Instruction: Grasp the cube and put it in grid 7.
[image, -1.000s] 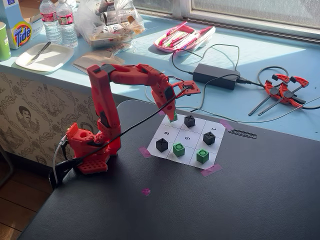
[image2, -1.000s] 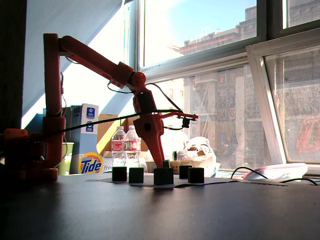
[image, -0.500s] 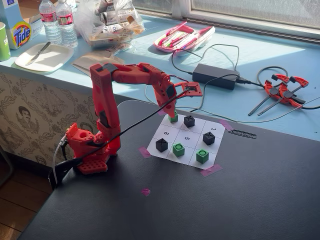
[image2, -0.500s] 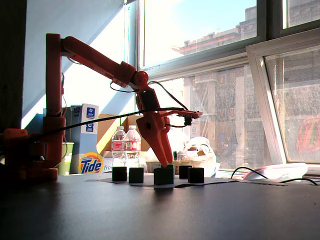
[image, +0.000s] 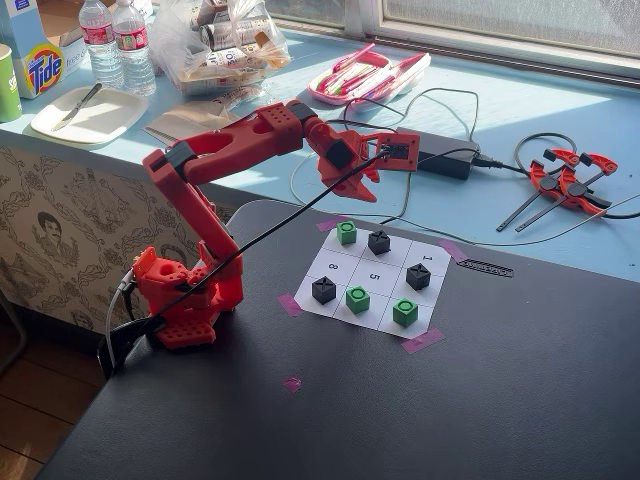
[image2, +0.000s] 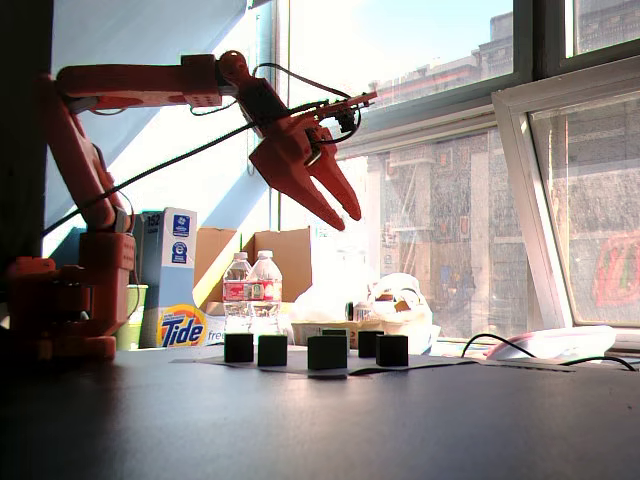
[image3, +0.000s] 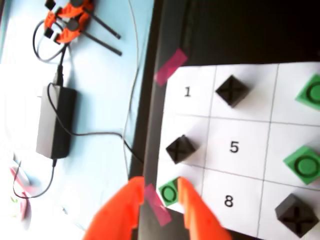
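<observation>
A green cube (image: 346, 232) with a dark ring on top rests on the far corner cell of the white numbered sheet (image: 390, 260), beside the cell printed 8 (image: 332, 266). The cube covers that cell's digit, so grid 7 cannot be read. My red gripper (image: 367, 192) hangs high above the sheet's far edge, open and empty. In the wrist view the same cube (image3: 169, 191) shows far below, between the orange fingertips (image3: 134, 186) of the gripper (image3: 159, 181). The low fixed view shows the gripper (image2: 347, 220) well above the row of cubes.
Two more green cubes (image: 357, 298) (image: 405, 311) and three black cubes (image: 378, 241) (image: 418, 276) (image: 323, 290) occupy other cells. Pink tape (image: 421, 341) holds the sheet's corners. A power brick (image: 432, 152), cables and red clamps (image: 570, 178) lie on the blue ledge behind.
The gripper released the green cube onto the far corner cell, then rose and drew back from the sheet. The cube stays where it was set.
</observation>
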